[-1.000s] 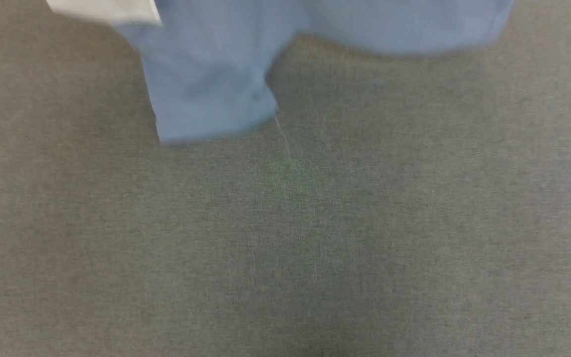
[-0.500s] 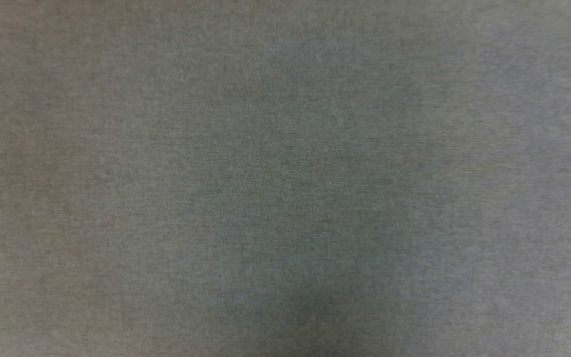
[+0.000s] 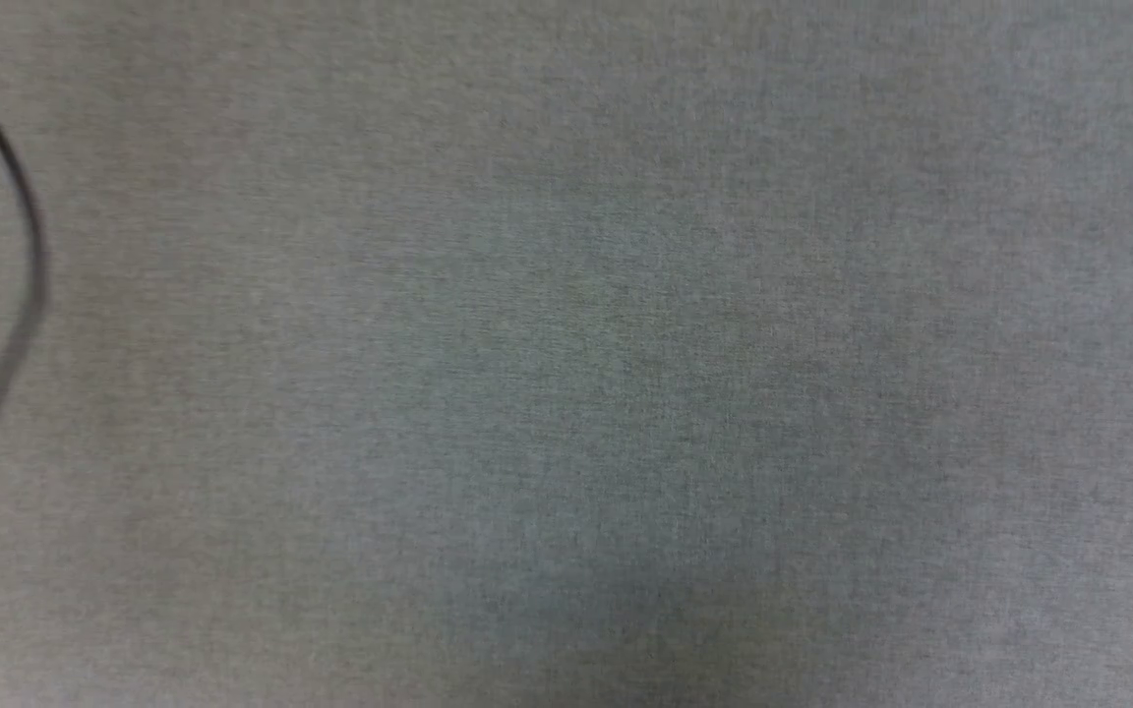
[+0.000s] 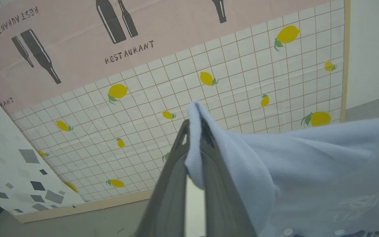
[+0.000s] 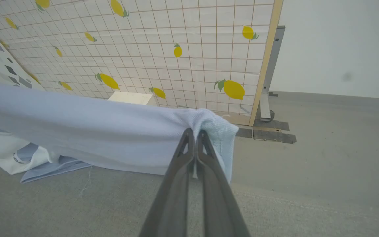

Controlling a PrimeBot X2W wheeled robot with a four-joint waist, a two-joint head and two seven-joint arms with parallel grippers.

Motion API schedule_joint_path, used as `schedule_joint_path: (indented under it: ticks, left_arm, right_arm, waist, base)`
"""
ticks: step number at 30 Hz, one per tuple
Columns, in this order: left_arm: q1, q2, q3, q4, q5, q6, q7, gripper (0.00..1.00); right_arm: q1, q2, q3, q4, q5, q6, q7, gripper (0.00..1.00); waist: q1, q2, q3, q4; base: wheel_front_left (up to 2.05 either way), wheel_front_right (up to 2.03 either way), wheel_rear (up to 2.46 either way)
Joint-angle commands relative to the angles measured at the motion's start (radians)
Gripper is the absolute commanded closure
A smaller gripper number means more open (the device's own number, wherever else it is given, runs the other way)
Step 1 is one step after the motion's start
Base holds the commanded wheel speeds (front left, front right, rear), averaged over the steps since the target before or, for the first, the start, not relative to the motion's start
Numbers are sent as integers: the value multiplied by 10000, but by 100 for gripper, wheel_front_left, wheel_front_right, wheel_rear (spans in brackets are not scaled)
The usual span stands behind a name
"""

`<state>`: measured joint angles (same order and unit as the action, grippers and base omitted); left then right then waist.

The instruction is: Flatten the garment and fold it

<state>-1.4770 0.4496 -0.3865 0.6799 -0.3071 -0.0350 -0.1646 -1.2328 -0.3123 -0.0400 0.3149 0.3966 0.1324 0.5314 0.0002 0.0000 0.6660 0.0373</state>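
1. Head view: I see the grey worktop (image 3: 566, 393) and a thin dark cable (image 3: 30, 236) at my left.
2. Left wrist view: my left gripper (image 4: 194, 130) pinches a shirt (image 4: 308, 164) corner, up in the air.
3. Right wrist view: my right gripper (image 5: 194, 133) pinches another corner. The shirt's low end trails on the worktop. I think it is not flat yet and not folded.

Wide open across grey surface (image 3: 626, 374); crossed far left by, perhaps, a dark cable (image 3: 34, 246); walled beyond by lemon-print panel (image 5: 192, 39).
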Motion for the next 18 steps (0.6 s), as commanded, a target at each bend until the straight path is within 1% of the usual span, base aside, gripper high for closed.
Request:
schedule_joint_path:
  ticks: [1, 3, 8, 14, 18]
  left_arm:
    - [589, -123, -45, 108, -209, -106, -217, 100]
    - [1414, -291, -175, 199, -373, -256, -428, 100]
    - [3667, -699, -256, 42, -908, -403, -782, 100]
    - [6810, -1089, -112, -964, -1670, -448, -936, 100]
    - [8777, -1182, -79, -1883, -2203, -455, -916, 100]
  right_arm:
    - [606, -140, 136, -128, 236, -17, -169, 100]
    - [1479, -194, 311, -255, 638, -17, -343, 100]
    - [3785, -349, 833, -777, 1388, -17, -725, 100]
    - [6721, -393, 1103, -1362, 2146, -17, -1113, 100]
    - [8383, -360, 1060, -1653, 2447, -17, -1253, 100]
  waist:
    - [-2, 0, -624, 211]
    - [-2, 0, -1057, 278]
    - [-2, 0, -2260, 368]
    - [-2, 0, -3782, 393]
    - [-2, 0, -4517, 366]
  base:
    - [0, 0, 0]
    - [0, 0, 0]
    - [0, 0, 0]
    - [0, 0, 0]
    - [0, 0, 0]
